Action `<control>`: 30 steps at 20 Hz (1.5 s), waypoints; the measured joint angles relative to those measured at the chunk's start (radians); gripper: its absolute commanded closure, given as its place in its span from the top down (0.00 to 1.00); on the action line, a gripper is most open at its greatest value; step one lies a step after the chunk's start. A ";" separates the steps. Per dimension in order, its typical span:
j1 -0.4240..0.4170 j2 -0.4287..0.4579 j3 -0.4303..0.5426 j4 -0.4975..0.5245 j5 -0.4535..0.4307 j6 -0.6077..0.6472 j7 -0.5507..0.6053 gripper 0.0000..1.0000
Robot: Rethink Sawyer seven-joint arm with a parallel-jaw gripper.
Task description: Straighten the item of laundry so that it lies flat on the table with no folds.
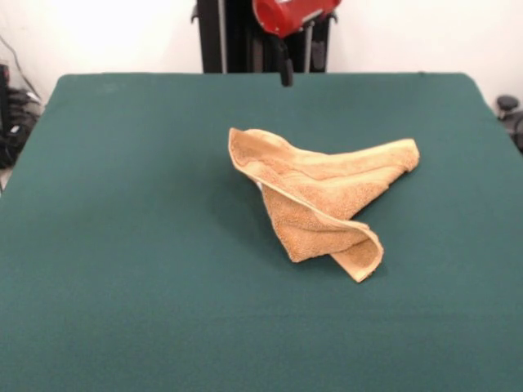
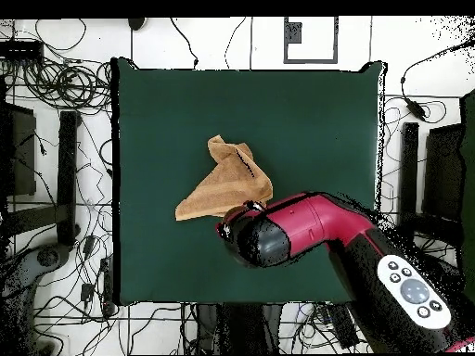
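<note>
The item of laundry point(image 1: 319, 200), a tan-orange terry towel, lies crumpled and folded over itself a little right of the middle of the dark green table point(image 1: 122, 245). One corner curls up toward the front edge and a hem runs diagonally across the top layer. From overhead the towel point(image 2: 227, 185) forms a rough triangle on the table point(image 2: 315, 102). My gripper point(image 1: 286, 72) shows only as a dark tip hanging at the table's far edge, well clear of the towel and touching nothing. In the overhead view the red and black arm point(image 2: 278, 232) hides it.
The arm's bulk point(image 2: 371, 260) reaches over one corner region of the table beside the towel. Cables point(image 2: 56, 83) and dark equipment point(image 2: 65, 176) lie on the floor around the table. Broad green cloth surrounds the towel on all sides.
</note>
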 measured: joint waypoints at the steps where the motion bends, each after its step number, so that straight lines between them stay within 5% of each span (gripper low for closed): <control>1: -0.007 -0.006 0.006 0.007 0.000 0.000 0.000 1.00; 19: -0.048 -0.136 0.068 0.169 -0.008 -0.052 0.000 1.00; 30: 0.015 -0.018 0.046 0.021 -0.044 -0.050 0.000 1.00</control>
